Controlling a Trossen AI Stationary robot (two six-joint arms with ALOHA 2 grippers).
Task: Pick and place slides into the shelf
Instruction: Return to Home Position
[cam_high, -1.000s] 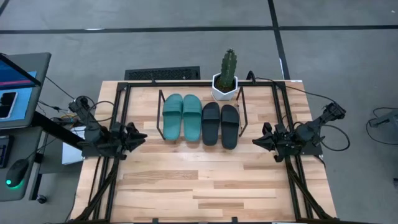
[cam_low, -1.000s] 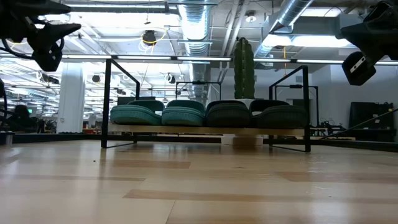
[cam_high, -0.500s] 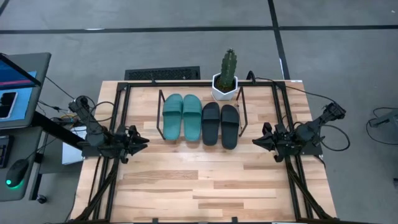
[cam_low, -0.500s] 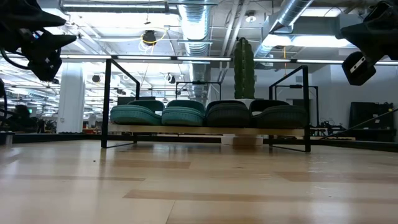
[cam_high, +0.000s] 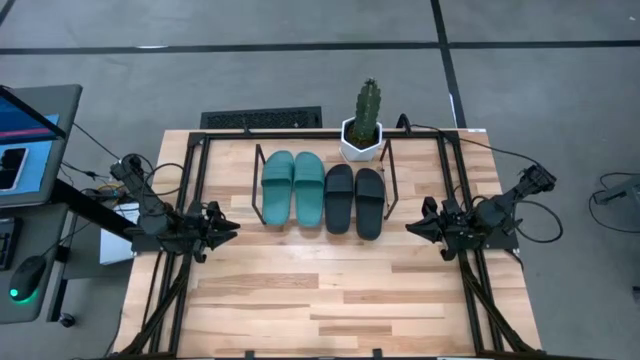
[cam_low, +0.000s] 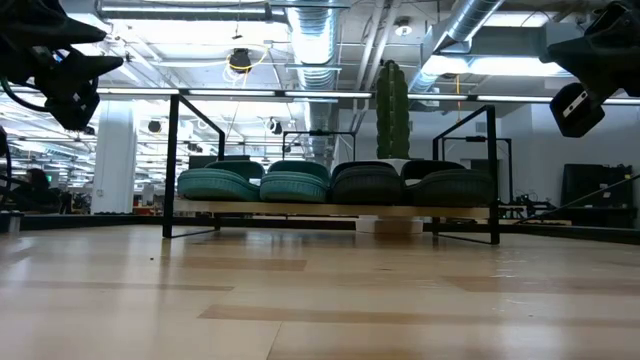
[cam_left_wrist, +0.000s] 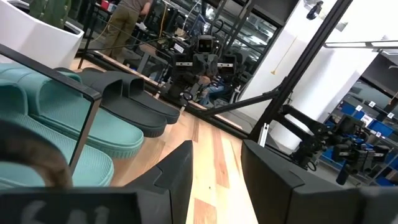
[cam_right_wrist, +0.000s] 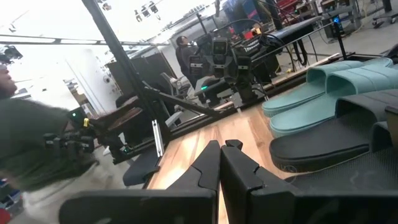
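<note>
Two teal slides (cam_high: 294, 188) and two black slides (cam_high: 354, 200) lie side by side, soles down, on the wooden board of the shelf (cam_low: 330, 208), between its black rod end-frames. In the low view the slides (cam_low: 330, 184) fill the board's width. My left gripper (cam_high: 232, 226) hovers near the table's left edge, open, with nothing between its fingers (cam_left_wrist: 177, 171). My right gripper (cam_high: 410, 227) hovers near the right edge, shut and holding nothing (cam_right_wrist: 221, 146). Both point level toward the shelf, well clear of it.
A cactus in a white pot (cam_high: 362, 135) stands just behind the shelf's far right corner. The black table frame's bars (cam_high: 195, 190) run along both sides. A keyboard (cam_high: 262, 118) lies beyond the far edge. Bare wood (cam_high: 320, 290) stretches in front of the shelf.
My left gripper has turned a little at the wrist, its fingertips swinging slightly toward the table's near edge, then kept still. Its fingers stay apart. The slides and my right gripper have not moved.
</note>
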